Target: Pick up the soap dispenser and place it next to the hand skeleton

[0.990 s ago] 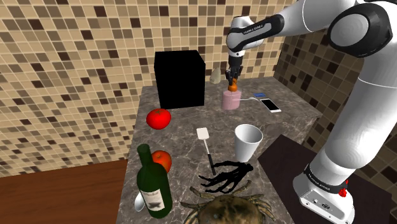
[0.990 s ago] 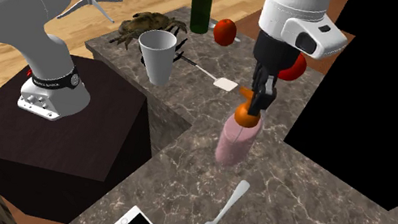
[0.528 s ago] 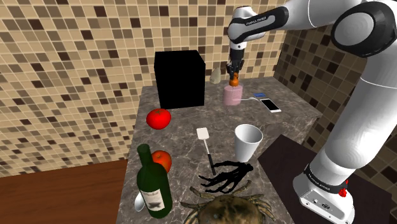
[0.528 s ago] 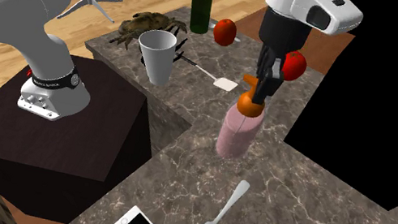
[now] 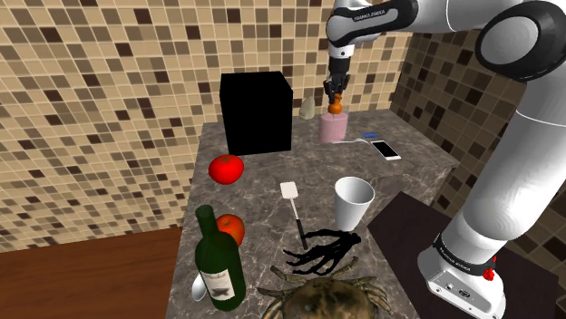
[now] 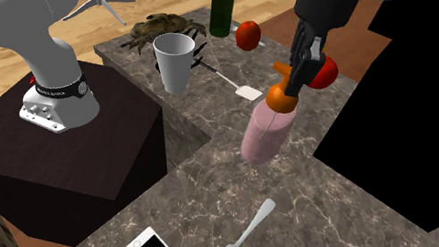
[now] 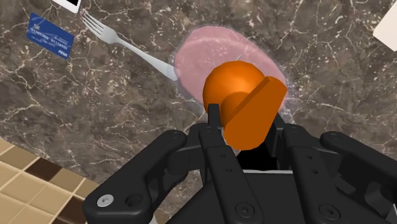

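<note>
Noted since one second ago, by the shoulder view: upward travel of the end effector (image 5: pixel 334 94) and, with it, of the soap dispenser (image 5: pixel 333 125), now hanging clear of the tabletop (image 5: pixel 263 177) at its far end, beside a black box (image 5: pixel 257 112). Judged as the lift step: grasp made, carry not yet begun. Located the hand skeleton (image 5: pixel 325 251) at the near end, well apart, black and spindly, between a white cup (image 5: pixel 353 201) and a brown crab (image 5: pixel 319 297). Next move calls for a long haul toward the stand, high enough to pass the cup and a white spatula (image 5: pixel 292 204), then a set-down on bare surface just beside the skeleton. By the second exterior view: closed on the orange pump head alone, pink rounded body dangling below, slightly off plumb; swing or slip judged possible. By the wrist view: glossy orange dome and flat spout clasped between black fingers, translucent pink body beneath, over dark veined marble-patterned stone bearing a metal fork (image 7: pixel 121 38).
</note>
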